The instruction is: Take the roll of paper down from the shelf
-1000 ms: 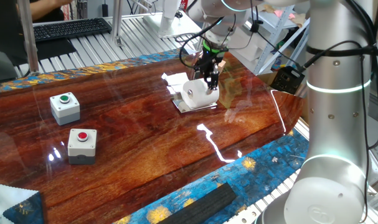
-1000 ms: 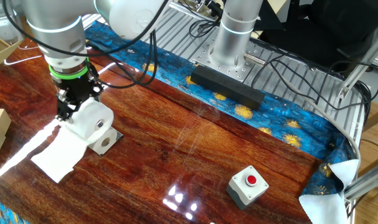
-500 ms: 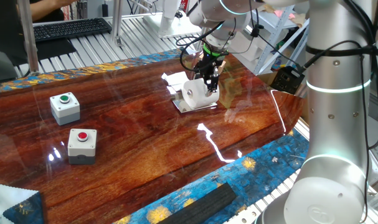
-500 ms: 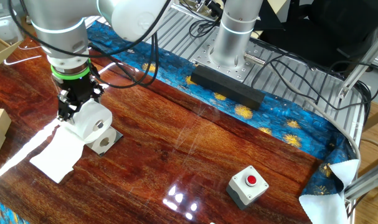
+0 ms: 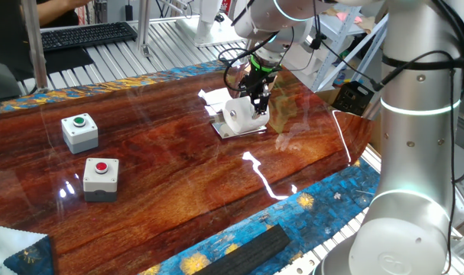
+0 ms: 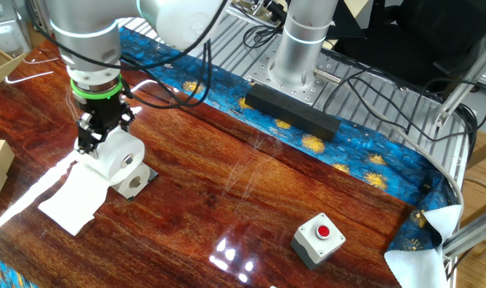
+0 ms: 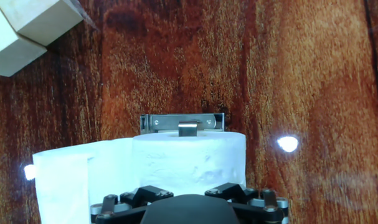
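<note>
In the hand view, nearest at the bottom edge, the gripper (image 7: 192, 198) presses its black fingers onto the roll of paper (image 7: 189, 163), which fills the lower centre of the frame; it looks closed on the roll, though the fingertips are hidden against the paper. A loose sheet (image 7: 61, 183) trails off to the lower left. Just beyond the roll, at mid-frame, the silvery shelf (image 7: 183, 122) shows its far edge with a small tab, lying on the wooden table (image 7: 301, 74). Farthest, in the upper left corner, sits a tan cube (image 7: 27, 28). From one fixed view the roll stands on the plate at upper centre, gripper on top; a green-button box (image 5: 79, 131) and a red-button box (image 5: 100, 176) lie at the left
</note>
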